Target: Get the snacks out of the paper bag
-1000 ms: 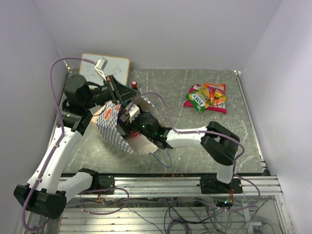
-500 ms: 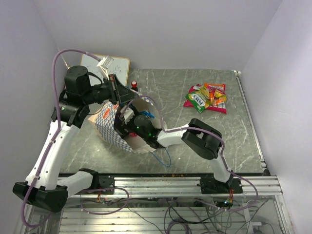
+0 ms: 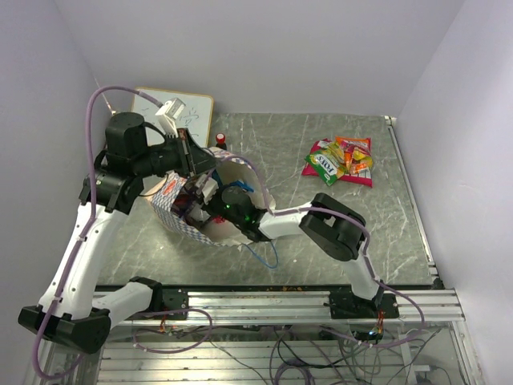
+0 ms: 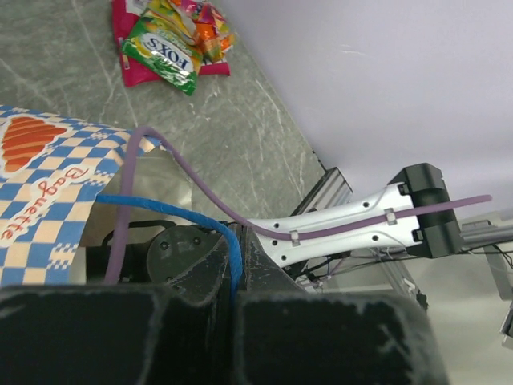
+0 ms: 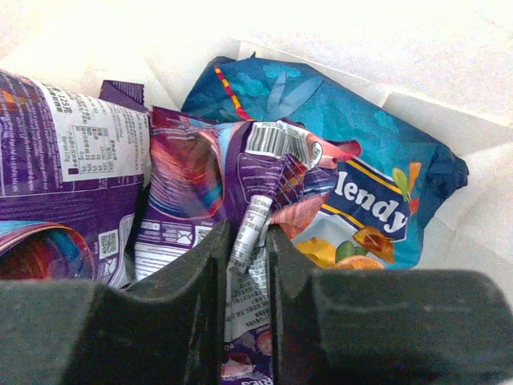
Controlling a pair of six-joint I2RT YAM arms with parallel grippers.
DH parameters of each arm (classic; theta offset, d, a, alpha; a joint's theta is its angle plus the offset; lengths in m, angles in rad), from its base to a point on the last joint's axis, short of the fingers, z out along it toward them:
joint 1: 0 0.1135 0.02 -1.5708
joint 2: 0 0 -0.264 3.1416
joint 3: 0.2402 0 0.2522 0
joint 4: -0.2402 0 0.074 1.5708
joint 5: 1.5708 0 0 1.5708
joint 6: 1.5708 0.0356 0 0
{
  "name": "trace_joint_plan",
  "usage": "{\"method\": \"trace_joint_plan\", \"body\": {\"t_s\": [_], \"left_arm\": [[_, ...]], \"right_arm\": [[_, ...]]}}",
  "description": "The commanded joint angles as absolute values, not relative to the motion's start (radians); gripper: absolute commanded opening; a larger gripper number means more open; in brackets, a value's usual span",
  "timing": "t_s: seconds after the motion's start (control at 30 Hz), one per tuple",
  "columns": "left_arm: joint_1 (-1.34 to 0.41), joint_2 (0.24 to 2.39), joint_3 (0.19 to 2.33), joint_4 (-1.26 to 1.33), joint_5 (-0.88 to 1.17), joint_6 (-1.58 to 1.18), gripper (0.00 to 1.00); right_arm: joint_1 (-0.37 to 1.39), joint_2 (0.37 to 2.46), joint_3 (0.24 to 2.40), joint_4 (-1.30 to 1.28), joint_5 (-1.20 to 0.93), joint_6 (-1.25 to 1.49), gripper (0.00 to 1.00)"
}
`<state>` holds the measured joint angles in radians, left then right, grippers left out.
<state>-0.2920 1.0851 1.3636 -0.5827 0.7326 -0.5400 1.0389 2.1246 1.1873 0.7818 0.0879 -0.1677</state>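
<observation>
The paper bag [image 3: 170,212] lies at the table's left with its mouth facing right. My left gripper [image 3: 195,160] is shut on its blue cord handle [image 4: 160,210], the jaws [image 4: 238,241] pinching the cord and holding the mouth up. My right gripper [image 5: 244,241] is deep inside the bag, shut on a folded edge of a purple snack packet [image 5: 256,168]. A larger blue packet [image 5: 361,168] lies behind it and another purple packet [image 5: 64,152] to the left. In the top view the right fingers are hidden inside the bag. Several snacks [image 3: 341,160] lie in a pile on the table at the back right.
A framed whiteboard [image 3: 188,108] leans at the back left, with a small red-and-black knob [image 3: 220,139] beside it. The bag's other blue handle [image 3: 260,258] trails on the table near the front. My right forearm [image 4: 345,220] stretches across in front of the bag's mouth.
My right gripper pushed further into the bag and closed from open onto the purple packet. The left arm shifted slightly, still holding the handle.
</observation>
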Motion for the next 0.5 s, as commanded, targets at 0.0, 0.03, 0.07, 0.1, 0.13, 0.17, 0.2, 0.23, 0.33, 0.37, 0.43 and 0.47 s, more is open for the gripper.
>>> {"method": "trace_joint_plan", "body": {"t_s": [0.0, 0.03, 0.07, 0.1, 0.13, 0.17, 0.2, 0.23, 0.33, 0.37, 0.43, 0.47], "left_arm": [[-0.305, 1.037, 1.381, -0.61, 0.654, -0.54, 0.07], [-0.305, 1.033, 1.378, -0.61, 0.645, -0.544, 0.07], [-0.305, 1.029, 1.374, -0.61, 0.638, -0.549, 0.07], [-0.305, 1.022, 1.369, -0.603, 0.631, -0.556, 0.07], [-0.305, 1.015, 1.36, -0.594, 0.626, -0.565, 0.07], [-0.305, 1.008, 1.35, -0.585, 0.62, -0.575, 0.07], [-0.305, 0.999, 1.341, -0.576, 0.614, -0.584, 0.07], [-0.305, 0.994, 1.332, -0.571, 0.607, -0.594, 0.07], [-0.305, 0.982, 1.317, -0.586, 0.567, -0.606, 0.07], [-0.305, 0.981, 1.319, -0.602, 0.553, -0.607, 0.07], [-0.305, 0.98, 1.317, -0.61, 0.541, -0.61, 0.07], [-0.305, 0.978, 1.315, -0.61, 0.536, -0.612, 0.07]], "right_arm": [[1.024, 2.051, 1.168, 0.731, 0.077, -0.188, 0.15], [1.023, 2.035, 1.165, 0.719, 0.068, -0.184, 0.13], [1.024, 2.028, 1.16, 0.713, 0.064, -0.181, 0.11], [1.023, 1.998, 1.151, 0.713, 0.059, -0.178, 0.09], [1.024, 1.98, 1.142, 0.716, 0.058, -0.173, 0.08], [1.024, 1.96, 1.133, 0.715, 0.06, -0.167, 0.07], [1.024, 1.943, 1.126, 0.71, 0.062, -0.163, 0.06], [1.024, 1.928, 1.12, 0.704, 0.065, -0.16, 0.04], [1.024, 1.871, 1.096, 0.68, 0.064, -0.156, 0.0], [1.024, 1.85, 1.086, 0.674, 0.067, -0.154, 0.0], [1.024, 1.808, 1.067, 0.654, 0.072, -0.15, 0.0], [1.023, 1.785, 1.06, 0.641, 0.069, -0.15, 0.0]]}}
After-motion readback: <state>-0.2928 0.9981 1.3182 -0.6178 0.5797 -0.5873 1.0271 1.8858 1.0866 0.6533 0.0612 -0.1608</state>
